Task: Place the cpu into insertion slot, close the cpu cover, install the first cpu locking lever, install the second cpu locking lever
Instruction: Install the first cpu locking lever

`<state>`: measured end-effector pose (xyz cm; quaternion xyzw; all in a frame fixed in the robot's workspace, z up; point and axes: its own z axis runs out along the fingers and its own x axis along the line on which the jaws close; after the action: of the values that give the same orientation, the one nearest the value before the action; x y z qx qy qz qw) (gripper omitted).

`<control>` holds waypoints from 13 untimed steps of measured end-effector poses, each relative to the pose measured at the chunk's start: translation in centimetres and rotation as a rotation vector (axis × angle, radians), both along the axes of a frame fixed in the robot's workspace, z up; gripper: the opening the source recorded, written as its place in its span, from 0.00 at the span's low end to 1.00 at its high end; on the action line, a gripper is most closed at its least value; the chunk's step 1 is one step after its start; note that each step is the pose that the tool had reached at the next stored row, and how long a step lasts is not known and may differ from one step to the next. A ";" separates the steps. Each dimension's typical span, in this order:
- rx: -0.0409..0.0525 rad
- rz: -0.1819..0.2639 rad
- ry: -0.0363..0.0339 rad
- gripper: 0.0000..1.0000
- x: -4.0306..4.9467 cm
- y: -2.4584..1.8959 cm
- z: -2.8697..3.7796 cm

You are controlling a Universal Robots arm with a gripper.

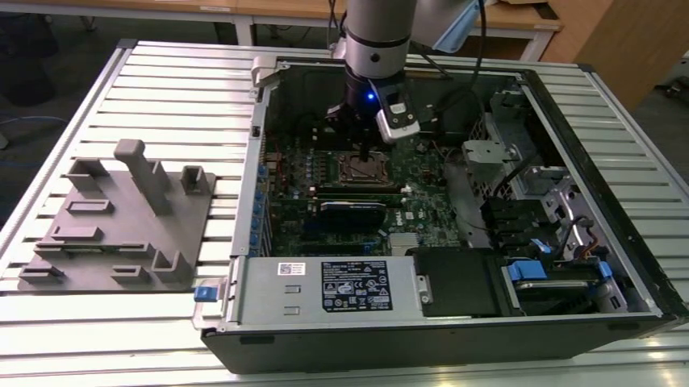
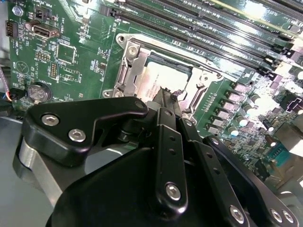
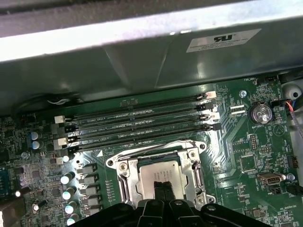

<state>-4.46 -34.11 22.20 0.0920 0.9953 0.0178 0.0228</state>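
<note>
Silver-grey cpu (image 3: 158, 173) lies flat in the slot (image 3: 124, 171), framed by the cover (image 3: 193, 176), straight beneath the pincer (image 3: 163, 188). Its two fingertips look pressed together, holding nothing, tips at the chip's top near one edge.

grey fixture block (image 1: 113, 222), power supply (image 1: 323, 288), memory slots (image 3: 142, 124)

A slatted aluminium table (image 1: 161, 72) carries an open computer case (image 1: 431, 322) and, at the exterior view's left, 1 grey fixture block (image 1: 119, 226).
</note>
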 end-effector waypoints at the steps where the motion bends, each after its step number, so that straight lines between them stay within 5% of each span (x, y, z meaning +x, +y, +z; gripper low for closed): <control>1: 0.0000 0.000 0.0001 0.11 0.00 -0.06 0.00; 13: -0.0001 0.007 0.0001 0.11 0.47 -0.37 -0.05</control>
<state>-3.99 -34.48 22.15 0.0884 0.9957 0.0179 0.0227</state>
